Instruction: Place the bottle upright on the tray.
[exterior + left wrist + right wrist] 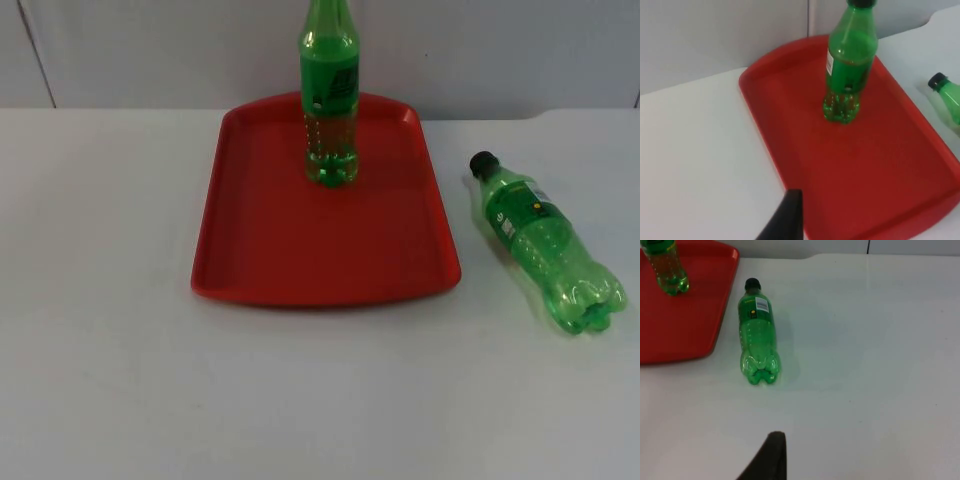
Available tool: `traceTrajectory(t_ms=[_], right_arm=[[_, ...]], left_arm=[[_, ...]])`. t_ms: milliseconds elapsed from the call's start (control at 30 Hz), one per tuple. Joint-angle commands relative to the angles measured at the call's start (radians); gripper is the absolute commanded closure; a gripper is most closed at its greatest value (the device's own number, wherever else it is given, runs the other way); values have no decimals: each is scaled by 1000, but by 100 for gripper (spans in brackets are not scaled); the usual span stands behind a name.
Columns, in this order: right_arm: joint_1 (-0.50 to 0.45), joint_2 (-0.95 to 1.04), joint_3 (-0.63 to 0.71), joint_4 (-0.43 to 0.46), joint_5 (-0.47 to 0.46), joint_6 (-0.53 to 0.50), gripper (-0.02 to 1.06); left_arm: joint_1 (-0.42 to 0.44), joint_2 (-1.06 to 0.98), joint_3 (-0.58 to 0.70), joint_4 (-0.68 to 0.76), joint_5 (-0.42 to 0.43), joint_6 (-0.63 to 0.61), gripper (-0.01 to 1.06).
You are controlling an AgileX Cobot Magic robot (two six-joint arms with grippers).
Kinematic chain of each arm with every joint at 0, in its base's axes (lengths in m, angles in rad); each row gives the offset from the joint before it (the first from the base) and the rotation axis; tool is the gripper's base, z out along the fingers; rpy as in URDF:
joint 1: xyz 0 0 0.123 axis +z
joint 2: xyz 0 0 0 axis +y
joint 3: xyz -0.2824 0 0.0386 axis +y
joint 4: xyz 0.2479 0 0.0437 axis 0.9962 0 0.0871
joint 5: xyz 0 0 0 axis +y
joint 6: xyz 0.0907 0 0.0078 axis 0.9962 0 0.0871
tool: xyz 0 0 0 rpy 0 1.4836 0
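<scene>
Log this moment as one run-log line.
tray: one bottle upright | second bottle: lying on table, right of tray | grippers: apart from both

1. Your left gripper [785, 220] hangs above the table; one black fingertip shows in its wrist view, pointing toward 12 o'clock.
2. Your right gripper [767, 457] hangs likewise; one black fingertip shows, leaning toward 1 o'clock.
</scene>
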Motion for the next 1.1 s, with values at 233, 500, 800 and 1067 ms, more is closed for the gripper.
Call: traceTrajectory(t_ms=[233,500,800,1067], right_arm=[[-7,-3,2,-5,-3,-8,0],[-7,-3,2,-5,-3,-8,0],[-7,-3,2,-5,-3,-8,0],[-7,-3,2,-5,-3,-8,0]], left_arm=[[2,-255,109,-6,67,-8,14],[2,-512,298,-6,67,23,14],[2,-816,464,-6,194,18,14],[2,-1015,533,-11,307,18,14]])
